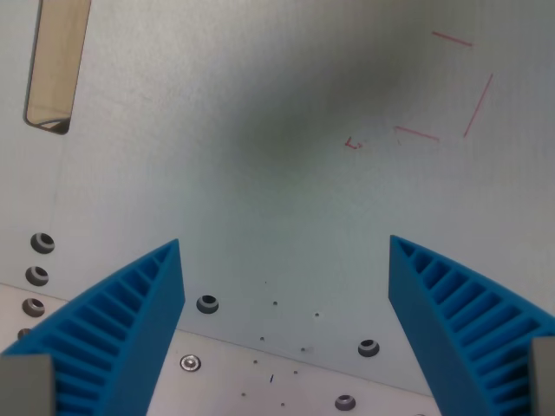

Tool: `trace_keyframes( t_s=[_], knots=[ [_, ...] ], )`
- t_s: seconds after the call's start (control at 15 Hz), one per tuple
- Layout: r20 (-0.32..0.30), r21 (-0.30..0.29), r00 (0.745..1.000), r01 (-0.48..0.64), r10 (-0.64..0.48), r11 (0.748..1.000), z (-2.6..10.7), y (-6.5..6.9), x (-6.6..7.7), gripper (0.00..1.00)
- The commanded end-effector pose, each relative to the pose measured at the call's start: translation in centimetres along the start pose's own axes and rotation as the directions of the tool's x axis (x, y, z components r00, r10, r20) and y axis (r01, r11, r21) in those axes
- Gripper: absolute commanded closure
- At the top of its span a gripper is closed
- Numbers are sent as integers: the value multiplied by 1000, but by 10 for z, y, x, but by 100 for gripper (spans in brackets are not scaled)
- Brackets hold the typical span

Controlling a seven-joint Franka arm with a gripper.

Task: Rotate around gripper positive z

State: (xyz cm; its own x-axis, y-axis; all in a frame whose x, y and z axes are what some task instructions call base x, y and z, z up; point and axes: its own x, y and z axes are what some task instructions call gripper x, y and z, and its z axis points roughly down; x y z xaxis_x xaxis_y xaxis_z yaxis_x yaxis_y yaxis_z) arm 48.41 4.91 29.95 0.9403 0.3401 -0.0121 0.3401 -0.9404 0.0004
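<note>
Right, my gripper [286,295] hangs empty over the white table [286,173], blue fingers [130,321] wide apart — nothing to grasp here. I judge the twist is in hand; next, turn steadily about its own axis — no drifting.

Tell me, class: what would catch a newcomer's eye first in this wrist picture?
The two ribbed blue fingers of the gripper dominate the bottom corners, spread wide with nothing between them. Behind them lies a pale grey plate with thin red lines drawn at upper right, a slot-shaped opening at upper left, and dark screw holes along the lower edge.
</note>
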Motion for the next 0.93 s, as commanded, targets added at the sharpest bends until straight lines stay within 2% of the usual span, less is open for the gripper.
trace_keyframes(
  t_s=[0.07,0.93],
  knots=[
    [-4,-1,1000,-12,12,1000,-2,0,0,0],
    [-4,0,987,-163,163,987,-2,0,0,0]
  ],
)
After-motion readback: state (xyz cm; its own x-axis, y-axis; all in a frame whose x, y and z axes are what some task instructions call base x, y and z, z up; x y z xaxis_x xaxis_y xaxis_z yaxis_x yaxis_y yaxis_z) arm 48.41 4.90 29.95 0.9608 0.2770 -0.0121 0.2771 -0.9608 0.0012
